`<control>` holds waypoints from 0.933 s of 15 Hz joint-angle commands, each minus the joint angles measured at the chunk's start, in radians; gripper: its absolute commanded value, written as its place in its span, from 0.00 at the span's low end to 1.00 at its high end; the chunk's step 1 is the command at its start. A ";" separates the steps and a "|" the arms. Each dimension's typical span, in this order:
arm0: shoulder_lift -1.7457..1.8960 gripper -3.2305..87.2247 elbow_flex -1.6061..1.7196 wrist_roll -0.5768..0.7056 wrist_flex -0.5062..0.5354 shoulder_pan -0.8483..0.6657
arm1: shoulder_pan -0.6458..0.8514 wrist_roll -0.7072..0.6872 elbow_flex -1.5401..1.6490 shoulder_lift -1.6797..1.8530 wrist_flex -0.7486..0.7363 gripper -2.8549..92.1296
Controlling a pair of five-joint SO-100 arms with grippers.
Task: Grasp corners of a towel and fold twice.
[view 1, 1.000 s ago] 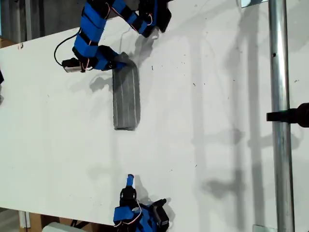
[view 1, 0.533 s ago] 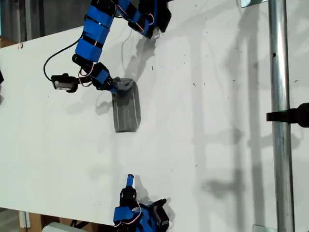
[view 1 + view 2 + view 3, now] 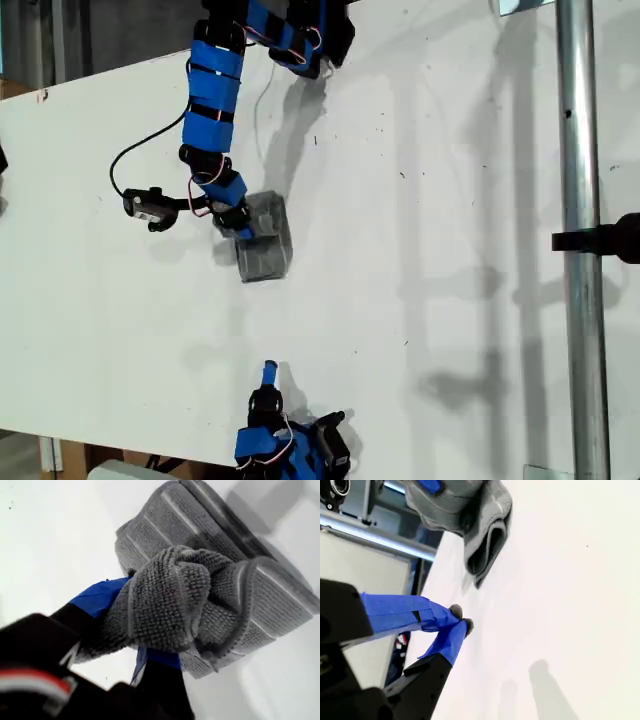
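While folded, one towel (image 3: pixel 264 245), two pincers.

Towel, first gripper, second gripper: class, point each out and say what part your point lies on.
towel (image 3: pixel 268 252), exterior view, folded grey top face.
my first gripper (image 3: pixel 135 652), first wrist view, blue jaws clamped on bunched cloth.
my second gripper (image 3: pixel 460 618), second wrist view, closed blue tips.

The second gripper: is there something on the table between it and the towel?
Nothing visible. In the exterior view, my second gripper sits near the bottom edge, and only bare white table lies between it and the folded towel. My first gripper holds the towel's far end, not on that path.
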 commanded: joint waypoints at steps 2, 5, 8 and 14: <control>0.006 0.01 -0.026 -0.011 0.006 -0.005 | -0.046 0.006 -0.029 0.115 -0.167 0.33; 0.006 0.01 -0.023 -0.014 0.002 -0.008 | -0.003 -0.003 0.178 0.373 -0.368 0.21; 0.006 0.01 -0.018 -0.032 -0.014 -0.005 | 0.124 0.020 0.314 0.520 -0.118 0.15; 0.006 0.01 0.107 -0.190 -0.173 -0.005 | 0.199 0.118 0.956 1.308 0.302 0.03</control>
